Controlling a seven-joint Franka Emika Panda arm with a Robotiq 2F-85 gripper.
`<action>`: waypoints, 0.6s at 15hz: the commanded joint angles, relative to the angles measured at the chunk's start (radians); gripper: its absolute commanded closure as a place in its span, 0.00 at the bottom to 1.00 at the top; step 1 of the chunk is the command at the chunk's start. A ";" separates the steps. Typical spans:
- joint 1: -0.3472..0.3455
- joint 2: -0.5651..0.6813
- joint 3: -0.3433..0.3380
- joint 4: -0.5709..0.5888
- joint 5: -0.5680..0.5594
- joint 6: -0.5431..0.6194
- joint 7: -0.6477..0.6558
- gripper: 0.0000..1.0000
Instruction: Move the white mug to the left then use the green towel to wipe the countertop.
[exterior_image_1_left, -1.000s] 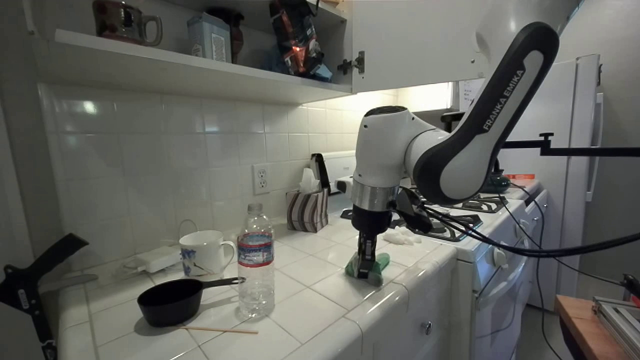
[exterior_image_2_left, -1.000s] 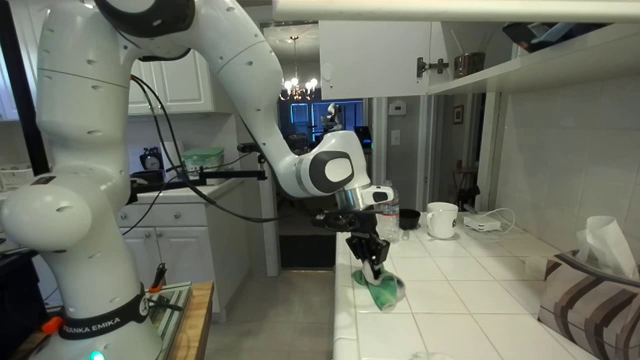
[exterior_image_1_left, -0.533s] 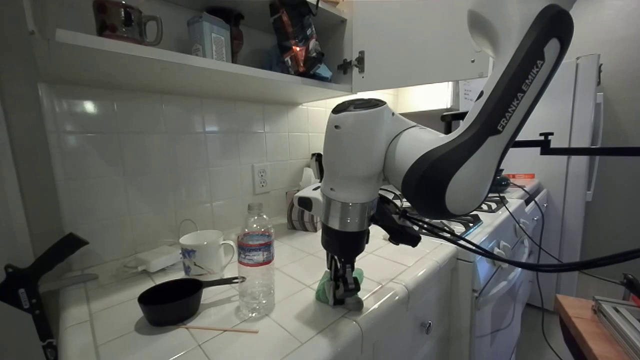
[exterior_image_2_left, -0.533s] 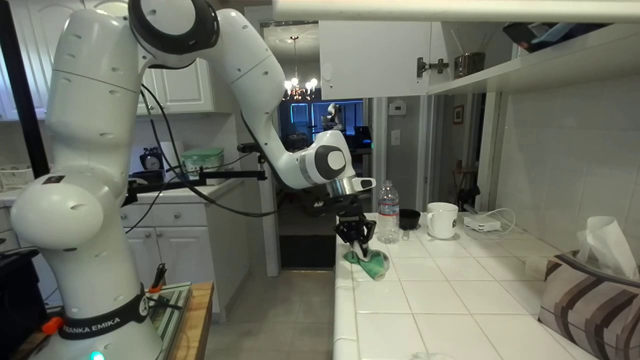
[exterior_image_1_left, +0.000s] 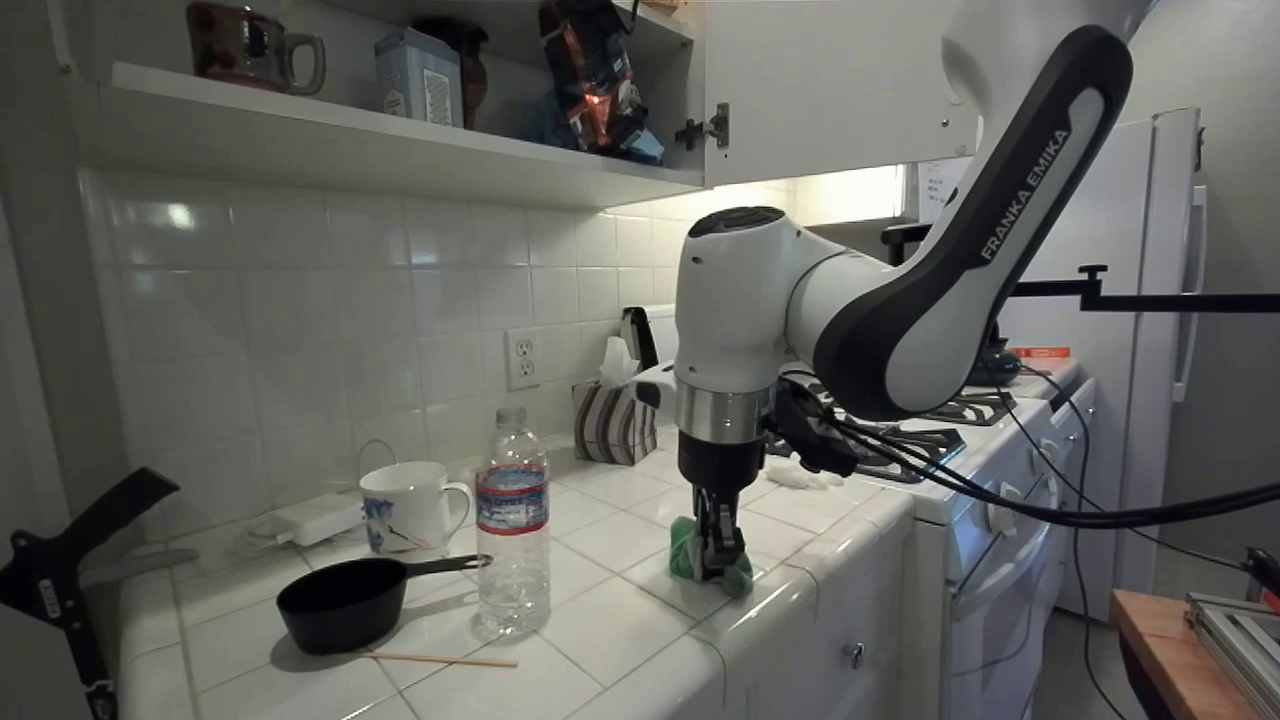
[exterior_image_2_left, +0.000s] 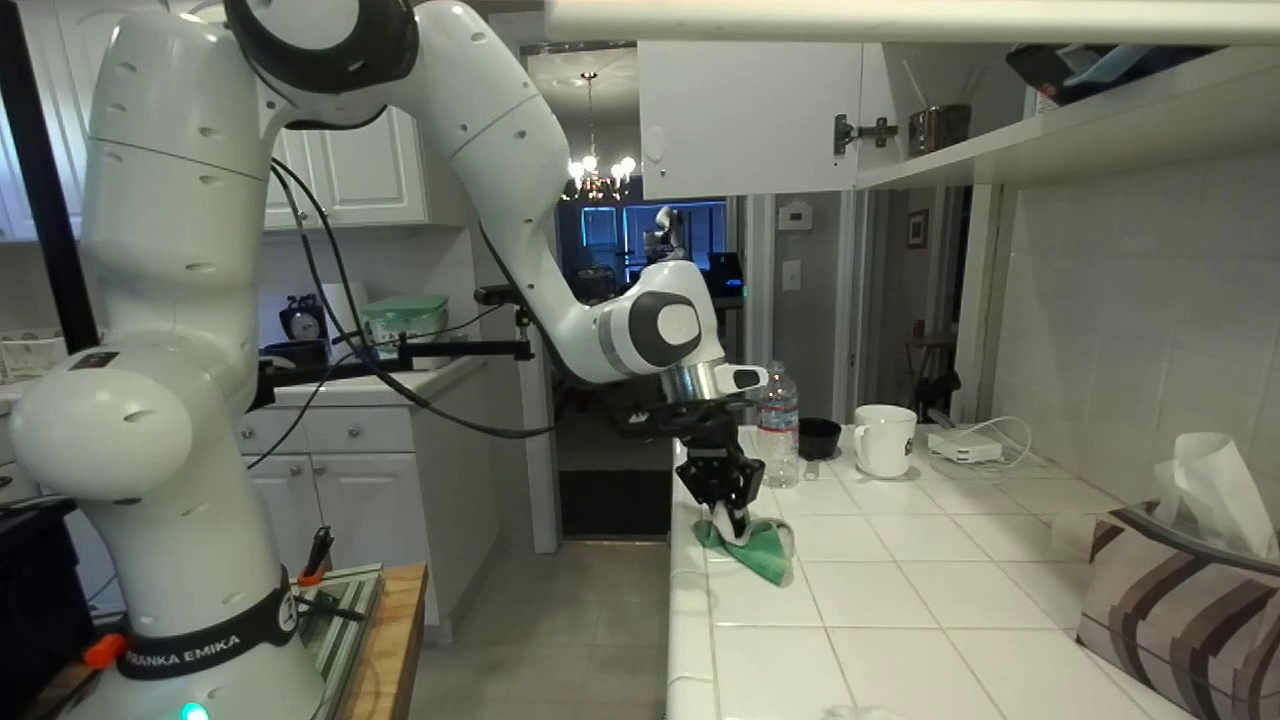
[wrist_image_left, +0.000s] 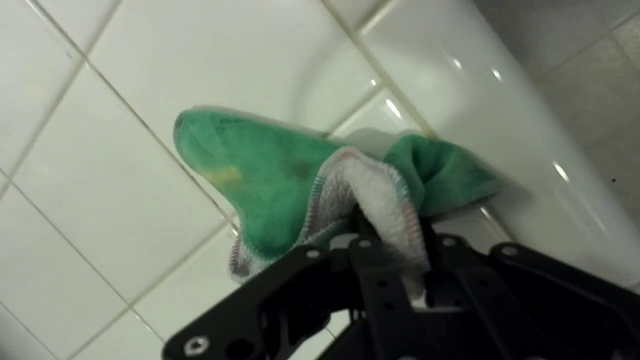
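Observation:
The green towel (exterior_image_1_left: 685, 550) lies bunched on the white tiled countertop (exterior_image_1_left: 610, 625) near its front edge. In an exterior view it spreads from under my fingers (exterior_image_2_left: 768, 555). In the wrist view its green face (wrist_image_left: 265, 170) lies on the tiles and a pale fold rises between my fingers. My gripper (wrist_image_left: 395, 230) points down and is shut on that fold; its fingertips are partly hidden by the cloth. The gripper also shows low over the counter in both exterior views (exterior_image_1_left: 720, 565) (exterior_image_2_left: 737, 525). The white mug (exterior_image_1_left: 405, 508) (exterior_image_2_left: 885, 442) stands upright near the back wall, away from the gripper.
A clear plastic bottle (exterior_image_1_left: 512, 530) stands between the gripper and a small black pan (exterior_image_1_left: 345, 600). A thin wooden stick (exterior_image_1_left: 440, 660) lies in front. A striped tissue box (exterior_image_1_left: 612, 425) stands by the wall. A stove (exterior_image_1_left: 920, 450) adjoins the counter. A shelf (exterior_image_1_left: 400, 140) hangs above.
My gripper slid the towel along the counter toward the bottle, then part of the way back toward the stove. The towel stayed gripped. The mug and bottle have not moved.

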 joint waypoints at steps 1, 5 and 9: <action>-0.072 0.000 -0.047 -0.108 0.008 0.012 0.036 0.95; -0.156 -0.008 -0.079 -0.139 0.065 0.055 0.019 0.95; -0.154 -0.061 -0.059 -0.096 0.098 0.062 0.004 0.82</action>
